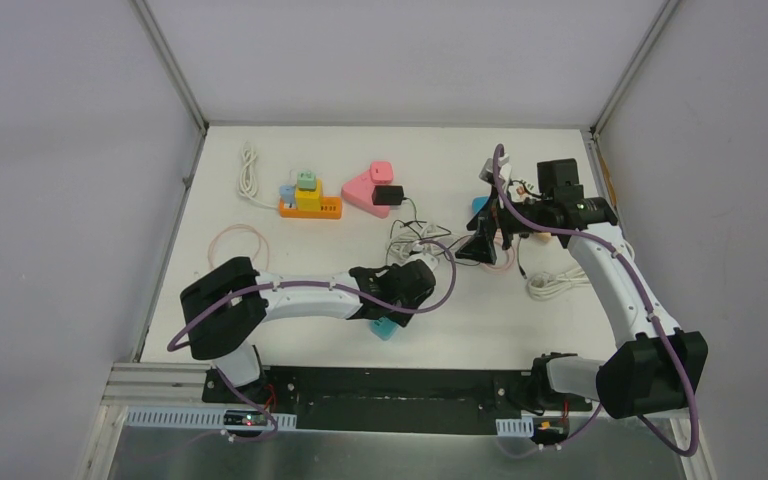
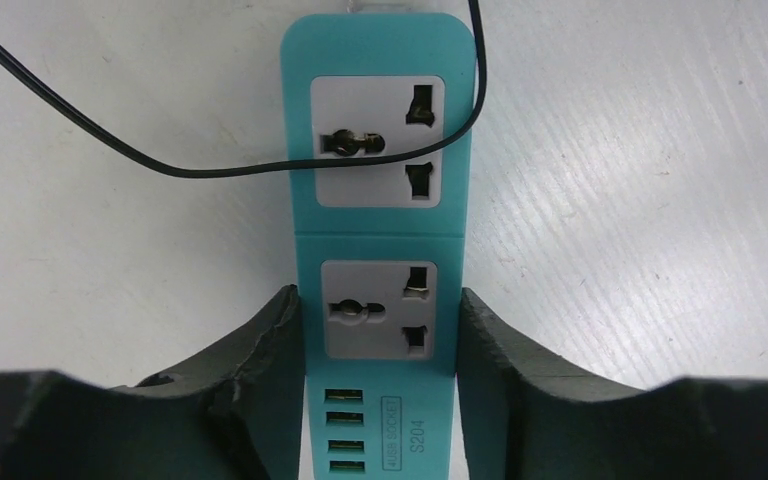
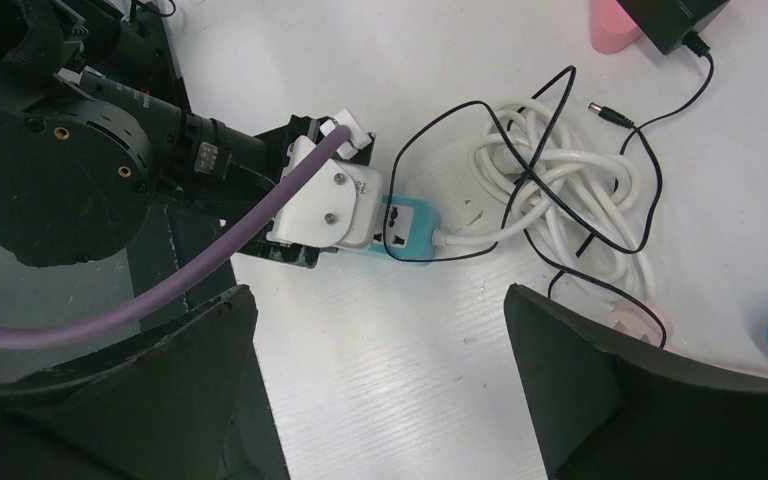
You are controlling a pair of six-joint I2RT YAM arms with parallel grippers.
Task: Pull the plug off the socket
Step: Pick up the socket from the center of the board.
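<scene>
Left wrist view puts me right over the teal strip [image 2: 380, 222], which lies flat on the white worktop [image 2: 660, 200]; the left gripper [image 2: 377, 300] is pinching it, one dark finger [image 2: 260, 360] against each long side, level with the lower socket [image 2: 378, 310]; the upper socket [image 2: 378, 140] sits beyond the fingertips, and a row of USB ports [image 2: 345, 430] lies between the fingers, nearer the wrist; a thin black cable [image 2: 110, 150] runs over the worktop and across the upper socket, then away along the strip's right edge. From the top view the strip pokes out under the left gripper at the near middle of the worktop, well apart from the orange strip [image 1: 310, 208] at the far left, which carries a yellow plug [image 1: 308, 196] with a green one just behind it; a pink strip [image 1: 360, 190] lies beside that, with a black adapter [image 1: 388, 195] sitting on it. The right gripper [image 3: 375, 300] hangs above the middle of the worktop with its fingers spread wide and nothing between them; its camera looks down on the left gripper clamped on the strip, and on a tangle of white cord [image 3: 550, 170] laced with the black cable just beside it; the white cord runs into the strip's far end.
</scene>
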